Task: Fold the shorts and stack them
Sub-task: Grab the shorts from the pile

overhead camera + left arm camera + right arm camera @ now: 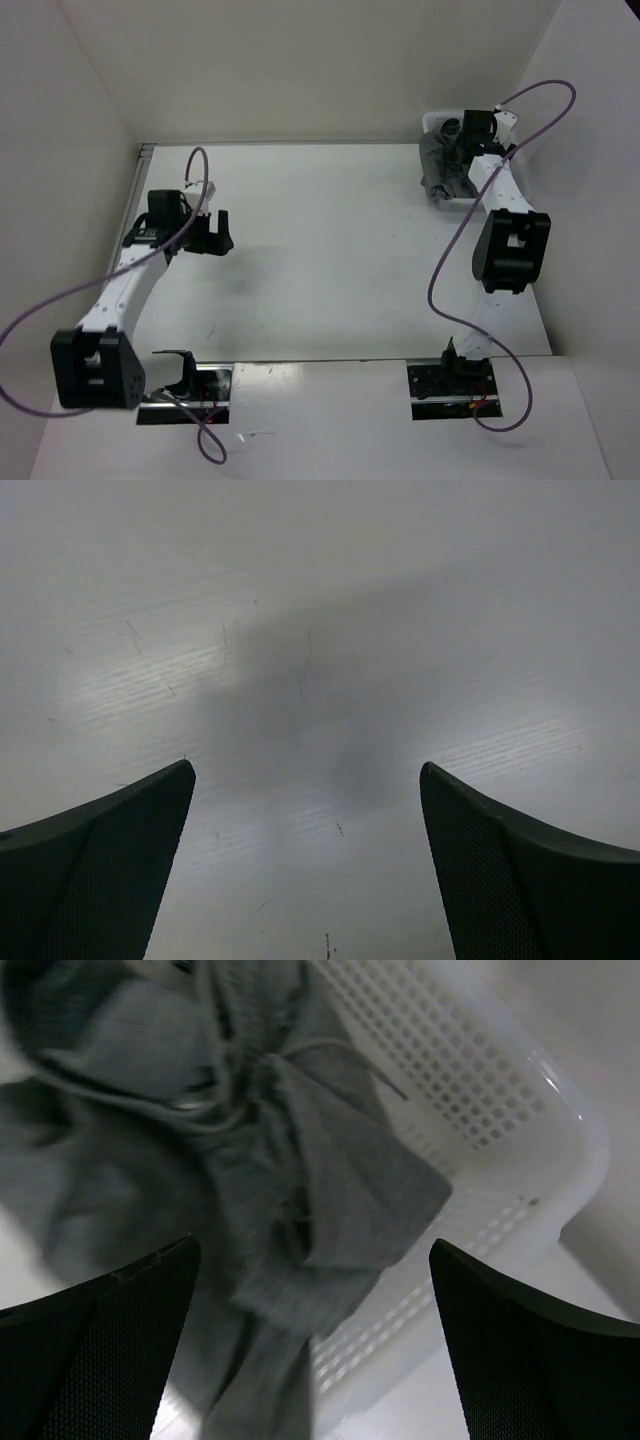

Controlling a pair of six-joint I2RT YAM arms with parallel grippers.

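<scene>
Right fingers (95, 1350) are being held spread above the grey shorts (300, 1180) bunched in the white basket (480, 1100), far right. Left fingers (90, 870) are being held released over the counter (320, 630), left. Mesh being pinched with fabric risks the basket being dragged.

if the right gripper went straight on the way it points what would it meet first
The right gripper would most likely meet the crumpled grey shorts first, heaped in the white basket. Nothing shows between them, though depth is unclear.
</scene>
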